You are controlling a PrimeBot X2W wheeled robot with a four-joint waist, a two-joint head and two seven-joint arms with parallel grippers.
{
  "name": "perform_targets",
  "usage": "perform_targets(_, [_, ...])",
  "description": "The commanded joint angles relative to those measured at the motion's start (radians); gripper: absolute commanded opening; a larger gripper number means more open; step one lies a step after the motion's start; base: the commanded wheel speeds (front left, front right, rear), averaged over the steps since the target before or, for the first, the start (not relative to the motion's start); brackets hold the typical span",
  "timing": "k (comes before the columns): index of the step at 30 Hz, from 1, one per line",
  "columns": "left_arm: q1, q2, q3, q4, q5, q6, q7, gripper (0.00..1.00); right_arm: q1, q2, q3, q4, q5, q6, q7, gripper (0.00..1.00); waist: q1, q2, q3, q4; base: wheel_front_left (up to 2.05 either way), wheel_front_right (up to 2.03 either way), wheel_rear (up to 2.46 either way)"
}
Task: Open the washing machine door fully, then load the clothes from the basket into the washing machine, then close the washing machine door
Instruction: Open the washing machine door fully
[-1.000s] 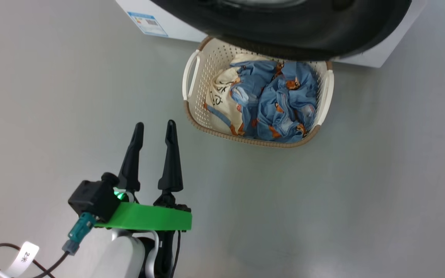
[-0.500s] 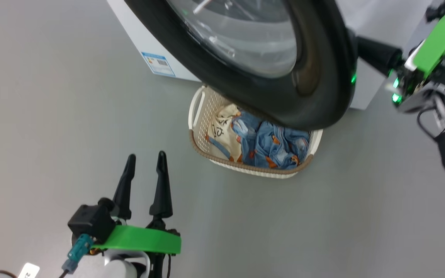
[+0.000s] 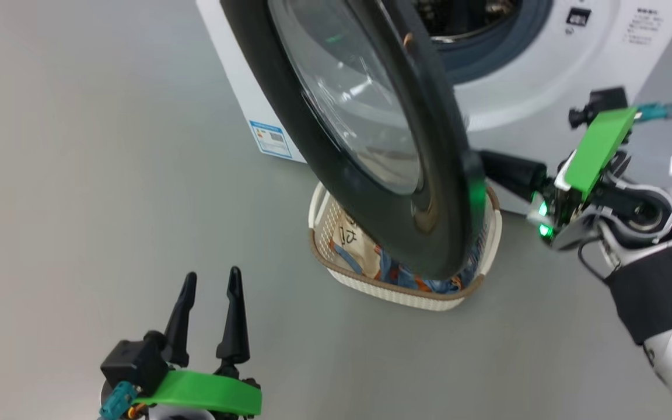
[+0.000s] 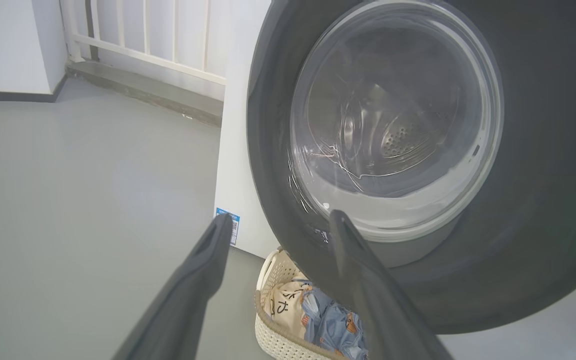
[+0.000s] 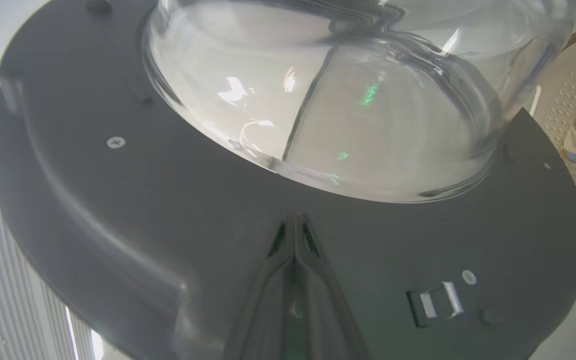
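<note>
1. One large round washing machine door (image 3: 342,116), with a wide glossy black rim and a bulging clear glass bowl at its centre, stands swung partly out from the machine. Its dark inner face meets the tips of the right gripper (image 5: 295,220).
2. Both long dark fingers of the right gripper are pressed tightly together with nothing between them. Their tips touch the door just below the glass bowl, and a small metal latch (image 5: 438,302) sits close to their right in the right wrist view.
3. Beyond that gripper stands the big white front-loading washing machine (image 3: 522,87). Its grey-blue rubber gasket (image 3: 476,55) is uncovered, and a blue label sticker (image 3: 270,138) sits low on its front.
4. A small rectangular cream plastic basket (image 3: 394,294) with perforated sides and a brown woven-look rim rests on the floor under the door's lower edge, near the right gripper's fingertips and ahead-right of the left gripper (image 3: 212,274).
5. Inside the basket lie the clothes (image 4: 318,315): blue fabric with small orange-brown figures, plus a cream cloth with dark lettering.
6. The left gripper hovers above the plain grey floor (image 3: 79,175), its fingers spread and empty. It is well apart from the basket and points towards the door's outer face.
7. Far ahead-left of it, a white barred railing (image 4: 143,30) lines the wall.
</note>
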Motion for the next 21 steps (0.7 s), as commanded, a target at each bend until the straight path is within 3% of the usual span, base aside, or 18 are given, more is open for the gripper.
perform_targets(1, [0.007, 0.012, 0.039, -0.012, 0.016, -0.006, -0.006, 1.00, 0.032, 0.028, 0.016, -0.032, 0.022, 0.006, 0.018, 0.00, 0.0000, 0.0000, -0.040, 0.035, 0.00, 0.00, 0.00])
perform_targets(10, [0.034, 0.012, 0.051, 0.023, 0.033, -0.030, -0.006, 1.00, 0.116, 0.069, 0.002, -0.047, 0.025, 0.006, 0.041, 0.00, 0.0000, 0.0000, -0.097, 0.098, 0.00, 0.00, 0.00])
perform_targets(21, [0.060, 0.012, 0.083, 0.008, 0.047, -0.033, -0.006, 1.00, 0.119, 0.129, 0.005, -0.034, 0.005, 0.006, 0.066, 0.00, 0.0000, 0.0000, -0.107, 0.107, 0.00, 0.00, 0.00])
